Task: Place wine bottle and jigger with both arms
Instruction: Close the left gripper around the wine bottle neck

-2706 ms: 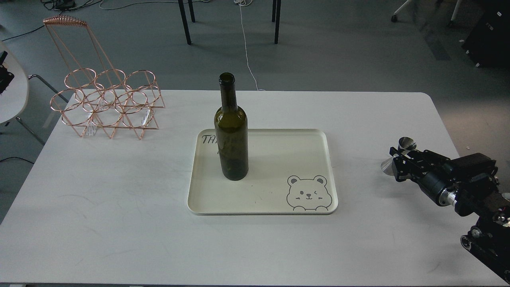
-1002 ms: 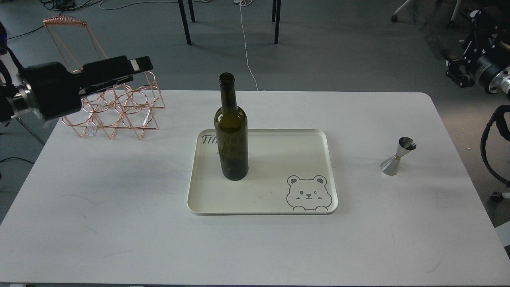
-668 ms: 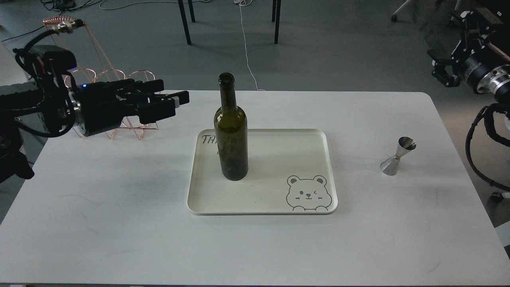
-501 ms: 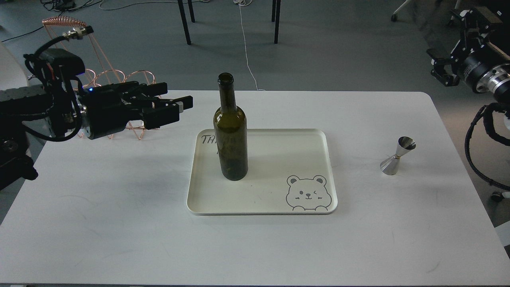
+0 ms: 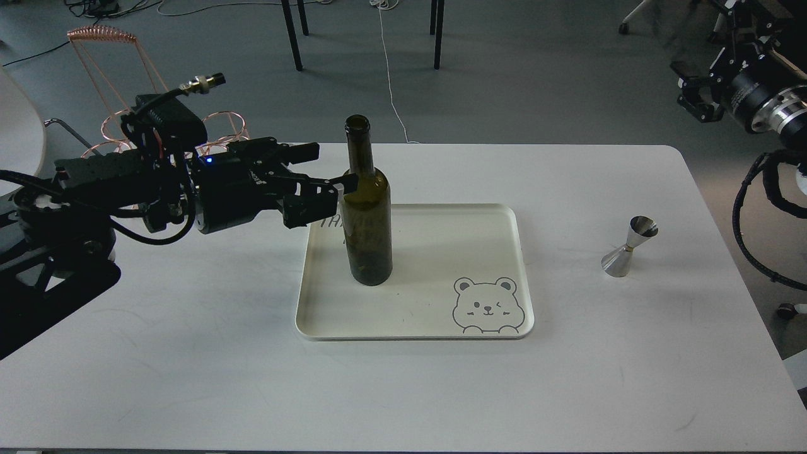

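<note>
With your left pincer [image 5: 328, 167] spread open at the wine bottle [image 5: 365, 208] shoulder, close squarely next.

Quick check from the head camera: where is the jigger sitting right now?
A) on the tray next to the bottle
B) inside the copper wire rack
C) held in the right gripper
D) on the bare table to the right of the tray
D: the jigger stands upright on the white table, right of the tray and apart from it, untouched.
</note>
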`<move>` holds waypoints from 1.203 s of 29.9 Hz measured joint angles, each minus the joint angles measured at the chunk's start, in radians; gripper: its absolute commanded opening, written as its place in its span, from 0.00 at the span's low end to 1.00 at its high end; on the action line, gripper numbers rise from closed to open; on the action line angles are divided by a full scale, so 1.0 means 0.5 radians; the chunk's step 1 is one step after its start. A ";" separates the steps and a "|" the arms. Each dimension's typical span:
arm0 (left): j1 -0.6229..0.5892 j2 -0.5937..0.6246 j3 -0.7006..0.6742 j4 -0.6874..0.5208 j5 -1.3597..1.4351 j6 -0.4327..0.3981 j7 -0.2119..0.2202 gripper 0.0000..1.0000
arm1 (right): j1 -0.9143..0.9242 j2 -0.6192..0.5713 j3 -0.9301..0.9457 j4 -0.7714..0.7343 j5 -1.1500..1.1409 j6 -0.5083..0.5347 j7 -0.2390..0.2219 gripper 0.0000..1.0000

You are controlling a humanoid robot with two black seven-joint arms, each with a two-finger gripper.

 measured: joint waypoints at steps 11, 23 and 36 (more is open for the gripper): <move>-0.037 -0.159 -0.013 0.061 0.014 0.064 0.022 0.87 | -0.014 -0.002 -0.020 -0.009 -0.002 0.008 0.000 0.98; -0.112 -0.270 -0.003 0.212 0.051 0.068 0.033 0.82 | -0.020 -0.001 -0.022 -0.005 -0.003 0.008 -0.011 0.98; -0.116 -0.279 0.001 0.209 0.057 0.062 0.027 0.56 | -0.003 0.000 -0.019 0.000 -0.003 0.008 -0.011 0.98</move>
